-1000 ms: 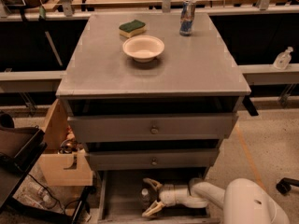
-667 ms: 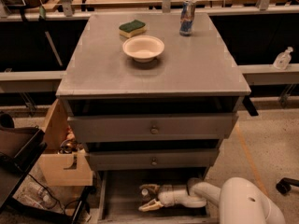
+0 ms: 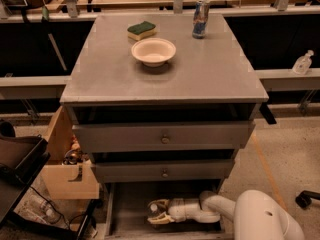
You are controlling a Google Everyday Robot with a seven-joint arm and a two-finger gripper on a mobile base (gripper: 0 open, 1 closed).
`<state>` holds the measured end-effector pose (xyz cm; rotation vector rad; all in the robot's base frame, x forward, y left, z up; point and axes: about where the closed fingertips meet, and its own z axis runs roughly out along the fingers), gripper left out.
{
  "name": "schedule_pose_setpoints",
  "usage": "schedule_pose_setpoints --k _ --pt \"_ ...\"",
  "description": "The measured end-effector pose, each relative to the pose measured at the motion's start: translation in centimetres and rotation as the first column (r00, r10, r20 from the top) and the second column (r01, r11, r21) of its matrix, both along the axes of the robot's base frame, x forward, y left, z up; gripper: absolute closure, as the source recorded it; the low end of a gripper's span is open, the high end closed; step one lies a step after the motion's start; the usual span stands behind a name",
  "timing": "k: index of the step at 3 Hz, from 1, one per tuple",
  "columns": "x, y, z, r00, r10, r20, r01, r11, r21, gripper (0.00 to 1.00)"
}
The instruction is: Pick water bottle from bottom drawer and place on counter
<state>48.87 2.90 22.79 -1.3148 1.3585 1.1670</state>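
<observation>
My gripper (image 3: pixel 156 212) reaches low into the bottom drawer (image 3: pixel 125 209), which is pulled out under the cabinet. Its fingers are closing around the water bottle (image 3: pixel 154 208), a clear bottle of which mostly the white cap shows between them. The bottle rests low on the drawer floor. My white arm (image 3: pixel 210 209) comes in from the lower right. The counter (image 3: pixel 165 74) is the flat grey top of the cabinet above.
On the counter stand a cream bowl (image 3: pixel 153 51), a green-and-yellow sponge (image 3: pixel 141 30) and a blue-and-silver drink can (image 3: pixel 200 18). Two closed drawer fronts with knobs (image 3: pixel 165 139) sit above the open drawer. A wooden box (image 3: pixel 67 169) stands at the left. A small nozzle bottle (image 3: pixel 302 63) sits on the right ledge.
My gripper has slid a little to the left inside the drawer. Its fingers have come closer together around the bottle.
</observation>
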Motion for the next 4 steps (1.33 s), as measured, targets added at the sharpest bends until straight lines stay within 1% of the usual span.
schedule_pose_setpoints --k 1,2,3,4 --pt "-0.1 0.2 0.0 1.0 0.003 -0.002 -0.003 1.0 0.002 1.0" --pt "-0.1 0.2 0.0 1.0 0.003 -0.002 -0.003 1.0 0.002 1.0" --pt "-1.0 -0.1 1.0 0.9999 0.011 0.01 -0.011 1.0 0.027 1.0" --pt "-2.4 -1.6 3.3 0.9988 -0.009 0.048 0.007 0.999 0.053 1.0"
